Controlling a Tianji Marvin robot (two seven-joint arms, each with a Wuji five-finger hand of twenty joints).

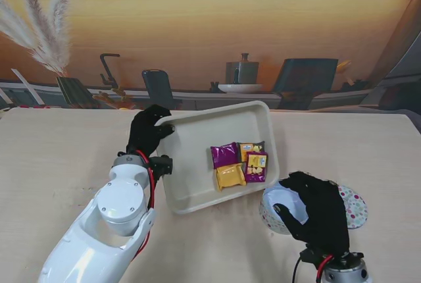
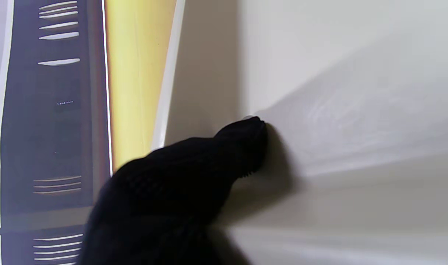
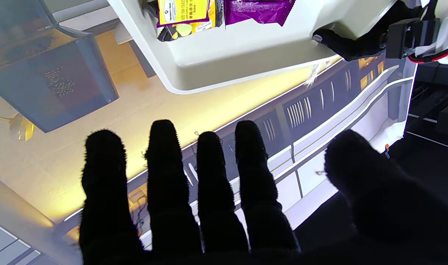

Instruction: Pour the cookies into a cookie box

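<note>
- At our left fingertips, one black-gloved finger [image 2: 242, 147] presses against the pale wall of the tray [image 2: 338, 73]; the left wrist camera also shows the yellow and dark backdrop on its left.
- From the stand camera, our left hand [image 1: 148, 131] is closed around the tray's [image 1: 197, 197] far-left corner, fingers curled over the rim, so we are gripping it (how the thumb sits underneath is hidden).
- That tray is cream-coloured and appears tilted, its right side lower; the cookie packets [image 1: 238, 164] have gathered against the right wall, purple and yellow wrappers touching one another. Their printing is too small to read.
- On the right wrist camera the tray's inside [image 3: 246, 48] and two packets, one yellow [image 3: 183, 13] and one purple [image 3: 258, 11], are cut off by the frame edge.
- Our right hand [image 1: 319, 214] has its four fingers [image 3: 165, 173] straight and spread with the thumb apart, and it is closed around nothing.
- Beneath it sits the cookie box [image 1: 355, 207], round with a dotted pattern; our hand covers much of it, so we cannot tell whether the palm touches the rim; the part of the box's inside that shows is empty.
- Only the box rests on the light wooden table [image 1: 52, 158], just beside the tray's near-right corner.
</note>
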